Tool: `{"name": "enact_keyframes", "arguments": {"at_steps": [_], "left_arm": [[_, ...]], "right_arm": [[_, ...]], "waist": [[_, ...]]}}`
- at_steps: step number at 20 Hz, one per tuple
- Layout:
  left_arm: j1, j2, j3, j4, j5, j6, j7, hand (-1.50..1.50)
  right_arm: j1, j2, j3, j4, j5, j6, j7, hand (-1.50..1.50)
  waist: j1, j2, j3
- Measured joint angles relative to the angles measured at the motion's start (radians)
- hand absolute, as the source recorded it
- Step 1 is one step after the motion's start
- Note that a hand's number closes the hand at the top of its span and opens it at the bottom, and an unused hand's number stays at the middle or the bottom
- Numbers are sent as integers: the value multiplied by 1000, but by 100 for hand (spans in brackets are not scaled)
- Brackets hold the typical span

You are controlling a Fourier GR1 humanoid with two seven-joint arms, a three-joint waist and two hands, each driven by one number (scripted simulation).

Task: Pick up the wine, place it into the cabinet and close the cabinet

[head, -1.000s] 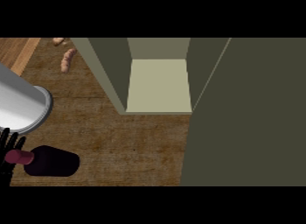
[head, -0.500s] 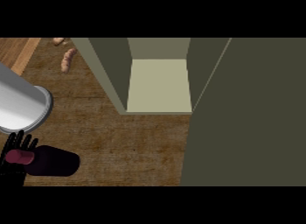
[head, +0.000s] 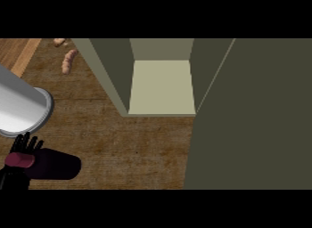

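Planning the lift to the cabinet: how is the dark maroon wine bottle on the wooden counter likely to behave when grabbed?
The dark maroon wine bottle stands upright on the wooden counter, so it would probably tip over if nudged. Its surface looks smooth, so it may slip. The black left hand is beside its body, below the pink neck, so the top could tilt when lifted.

Lighting: dim, even. Brightest area: white cylinder, 9 o'clock. Cabinet door (head: 264,116), 3 o'clock, flat dark. Surface (head: 119,133) shows soft shadow; no glare.

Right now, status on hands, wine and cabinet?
Left hand beside wine body, below neck, fingers straight. Right hand out of view. Cabinet open, path clear.
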Motion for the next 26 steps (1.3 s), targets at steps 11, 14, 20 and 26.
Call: {"name": "enact_keyframes", "arguments": {"at_steps": [11,14,20,26], "left_arm": [[-38,-4,-32,104,-26,6,-52,-150],[-61,-1,-35,178,-44,4,-111,-150],[-115,19,-22,251,-10,-9,-127,150],[-118,20,-54,279,-5,-78,-169,150]], "right_arm": [[19,5,24,0,5,4,-25,-150],[29,0,12,0,4,11,-31,-150],[23,-1,7,1,5,10,-26,-150],[-21,-1,2,3,4,-3,13,-150]], "waist": [[1,0,0],[-1,0,0],[0,0,0],[1,-1,2]]}}
